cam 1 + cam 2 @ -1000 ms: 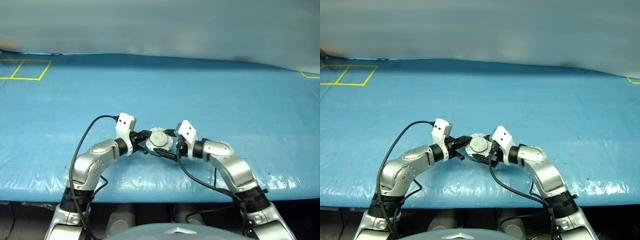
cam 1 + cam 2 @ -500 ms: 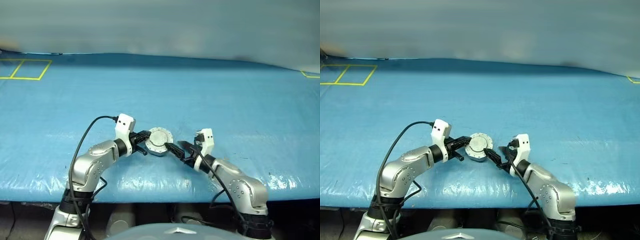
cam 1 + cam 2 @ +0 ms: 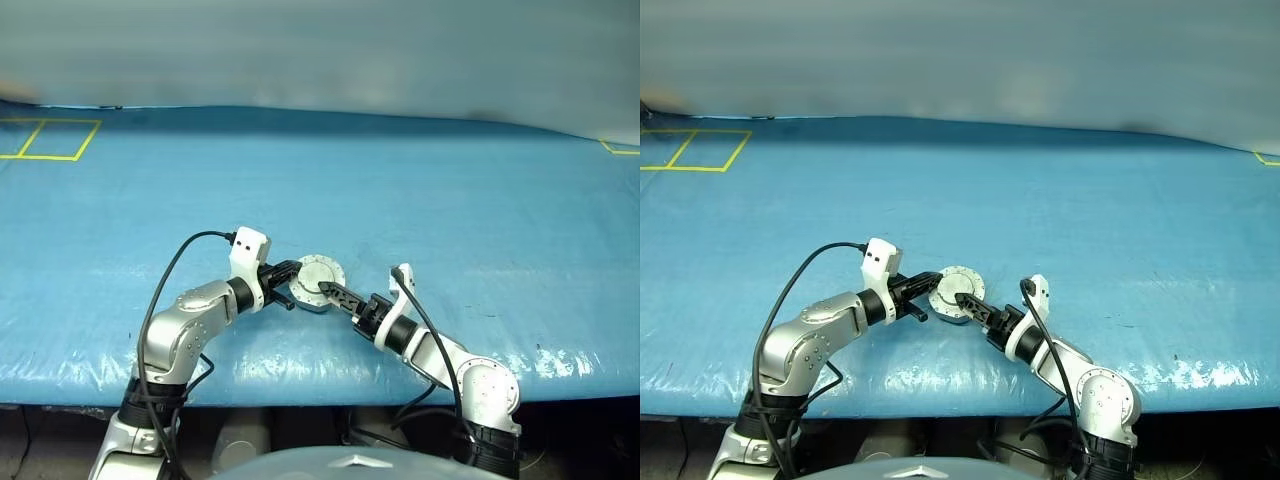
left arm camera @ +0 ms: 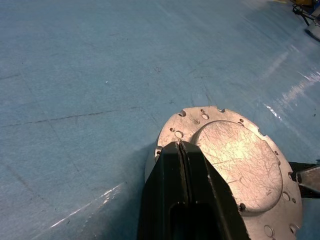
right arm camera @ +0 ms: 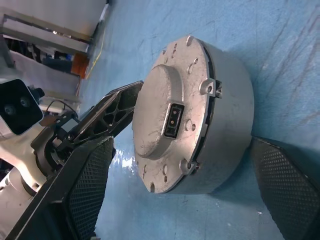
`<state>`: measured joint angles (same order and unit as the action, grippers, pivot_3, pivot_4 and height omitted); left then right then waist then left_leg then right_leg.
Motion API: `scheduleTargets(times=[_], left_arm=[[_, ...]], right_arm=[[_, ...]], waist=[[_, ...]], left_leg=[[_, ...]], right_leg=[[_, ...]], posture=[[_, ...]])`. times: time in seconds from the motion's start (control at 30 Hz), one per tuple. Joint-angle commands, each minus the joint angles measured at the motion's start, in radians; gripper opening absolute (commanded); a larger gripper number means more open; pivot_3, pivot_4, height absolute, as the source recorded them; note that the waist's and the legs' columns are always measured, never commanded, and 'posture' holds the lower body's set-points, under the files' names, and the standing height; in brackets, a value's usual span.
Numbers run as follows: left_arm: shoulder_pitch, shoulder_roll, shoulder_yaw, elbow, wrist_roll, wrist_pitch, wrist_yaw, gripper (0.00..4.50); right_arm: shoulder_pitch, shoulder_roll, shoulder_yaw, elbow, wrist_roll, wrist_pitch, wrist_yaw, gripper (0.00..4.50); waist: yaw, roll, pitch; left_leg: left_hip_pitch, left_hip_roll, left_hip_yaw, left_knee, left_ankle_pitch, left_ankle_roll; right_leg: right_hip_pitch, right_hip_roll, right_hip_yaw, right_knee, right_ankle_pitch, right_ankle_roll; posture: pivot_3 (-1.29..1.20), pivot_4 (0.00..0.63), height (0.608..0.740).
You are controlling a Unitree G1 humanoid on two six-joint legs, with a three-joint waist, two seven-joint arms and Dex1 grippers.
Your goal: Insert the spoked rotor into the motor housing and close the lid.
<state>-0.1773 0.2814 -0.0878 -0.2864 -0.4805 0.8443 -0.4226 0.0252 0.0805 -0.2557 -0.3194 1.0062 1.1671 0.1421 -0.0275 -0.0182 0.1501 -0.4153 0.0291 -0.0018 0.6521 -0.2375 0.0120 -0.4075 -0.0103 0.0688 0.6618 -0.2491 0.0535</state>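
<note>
- The motor housing (image 3: 317, 285) sits on the blue table (image 3: 480, 200) near its front edge, with the lid (image 5: 172, 120) already on top, plain face and raised centre up. I cannot see the spoked rotor; I judge it is inside.
- My left gripper (image 4: 181, 150) is at the housing's 9 o'clock. Its fingers are pressed together with nothing between them, and their tips rest on the lid's rim.
- My right gripper (image 3: 330, 291) comes in from about 4 o'clock with its fingers spread wide. They stand one over the other, the upper above the lid and the lower beside the casing's base, gripping nothing.
- A thin dark seam shows between lid and casing in my right wrist view; I cannot tell whether the lid is fully seated.
- Risk: if my right fingers close off-centre, one pad lands first and tips the puck under my left tips.
- Risk: pressing down at the rim alone could tip the lid and leave it cocked.
- Risk: the table covering looks slick, so the housing may skate towards the front edge.
</note>
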Motion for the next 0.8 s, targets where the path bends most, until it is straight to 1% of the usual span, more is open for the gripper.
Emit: scheduleTargets(times=[0.03,0.1,0.23,0.3,0.37,0.77,0.8], left_arm=[[0.012,0.001,-0.012,-0.009,0.004,0.006,-0.001,0.00],[0.013,0.002,-0.012,-0.009,0.004,0.006,-0.002,0.00],[0.012,0.002,-0.012,-0.009,0.003,0.008,-0.001,0.00],[0.012,0.002,-0.011,-0.009,0.004,0.009,-0.002,0.00],[0.012,0.002,-0.011,-0.008,0.004,0.009,-0.003,0.00],[0.013,-0.002,0.006,-0.006,-0.009,0.011,-0.009,0.00],[0.013,-0.007,0.022,-0.012,-0.023,0.017,-0.007,0.17]], right_arm=[[0.012,0.098,-0.011,0.015,0.107,-0.016,-0.052,4.09],[0.015,0.094,-0.008,0.028,0.148,-0.027,-0.077,3.57],[0.020,0.081,-0.001,0.041,0.214,-0.052,-0.119,2.21],[0.024,0.066,0.011,0.045,0.241,-0.064,-0.133,1.62],[0.028,0.049,0.025,0.049,0.258,-0.071,-0.144,1.16],[0.043,-0.006,0.075,0.060,0.283,-0.086,-0.156,1.15],[0.043,-0.007,0.076,0.058,0.287,-0.085,-0.156,1.15]], waist=[[0.000,0.000,0.000],[-0.001,0.000,0.000],[-0.003,0.000,0.000],[-0.004,0.000,0.000],[-0.005,0.000,0.000],[-0.010,0.000,0.000],[-0.010,0.001,0.000]], left_leg=[[0.000,0.000,0.000,0.000,0.000,0.000],[0.000,0.000,0.000,0.000,0.000,0.000],[0.000,0.000,0.000,0.000,0.000,0.000],[0.000,0.000,0.000,0.000,0.000,0.000],[-0.001,0.000,0.000,0.000,0.000,0.000],[0.000,0.000,0.000,-0.001,0.000,0.000],[0.000,0.000,0.000,-0.001,0.000,0.000]], right_leg=[[0.000,0.000,0.000,0.000,0.000,0.000],[0.000,0.000,0.000,0.000,0.000,0.000],[-0.001,0.000,0.000,0.000,0.000,0.000],[-0.001,0.000,0.000,0.000,0.000,0.001],[-0.001,0.000,0.000,0.000,-0.001,0.001],[-0.001,0.000,0.000,0.000,-0.001,0.002],[-0.001,0.000,0.000,0.000,-0.001,0.001]], posture=[[0.00,0.150,0.740],[0.00,0.150,0.740],[0.00,0.150,0.740],[0.00,0.150,0.740],[0.00,0.150,0.740],[0.00,0.150,0.740],[0.00,0.150,0.740]])
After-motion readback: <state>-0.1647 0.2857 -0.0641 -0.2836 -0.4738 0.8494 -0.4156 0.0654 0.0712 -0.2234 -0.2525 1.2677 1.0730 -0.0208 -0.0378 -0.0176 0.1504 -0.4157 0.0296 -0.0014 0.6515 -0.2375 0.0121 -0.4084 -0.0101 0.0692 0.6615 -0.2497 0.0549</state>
